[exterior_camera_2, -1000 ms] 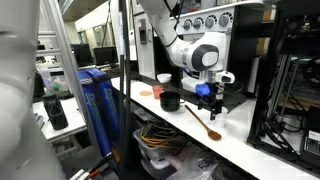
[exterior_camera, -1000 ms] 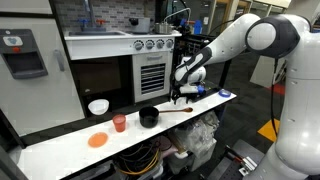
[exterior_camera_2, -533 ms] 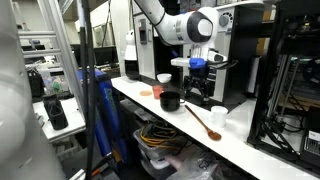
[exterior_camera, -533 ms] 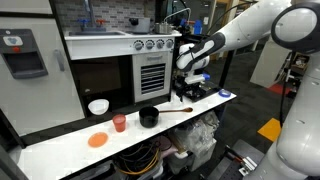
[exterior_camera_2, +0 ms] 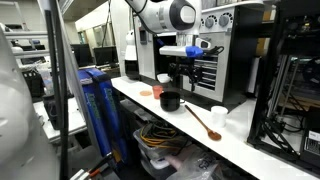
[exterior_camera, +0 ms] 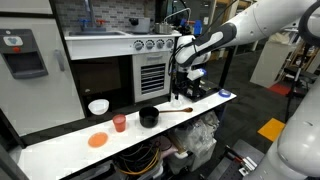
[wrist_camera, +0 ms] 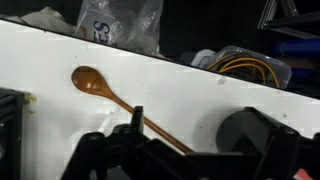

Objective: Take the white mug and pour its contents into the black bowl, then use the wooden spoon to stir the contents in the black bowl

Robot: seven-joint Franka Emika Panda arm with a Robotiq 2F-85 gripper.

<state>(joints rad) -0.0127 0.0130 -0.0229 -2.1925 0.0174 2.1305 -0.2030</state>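
Observation:
The white mug (exterior_camera_2: 219, 117) stands upright on the white counter beside the head of the wooden spoon (exterior_camera_2: 203, 122); it also shows in an exterior view (exterior_camera: 177, 100). The wooden spoon (wrist_camera: 120, 103) lies flat, its handle running toward the black bowl (wrist_camera: 250, 135). The black bowl shows in both exterior views (exterior_camera: 149, 117) (exterior_camera_2: 170, 101). My gripper (exterior_camera: 183, 82) hangs well above the mug and the spoon, open and empty; it shows in the other views (exterior_camera_2: 190, 60) (wrist_camera: 205, 135). The mug is partly in the wrist view.
A wider white bowl (exterior_camera: 98, 106), an orange-red cup (exterior_camera: 119, 123) and a flat orange disc (exterior_camera: 97, 140) sit further along the counter (exterior_camera: 60, 148). A toy oven front (exterior_camera: 150, 70) stands behind. Cables and bags lie below the counter edge (wrist_camera: 240, 62).
My gripper has risen from just above the counter by the mug and spoon to well above them. The mug stays standing on the counter, now uncovered. Bowl and spoon have not moved.

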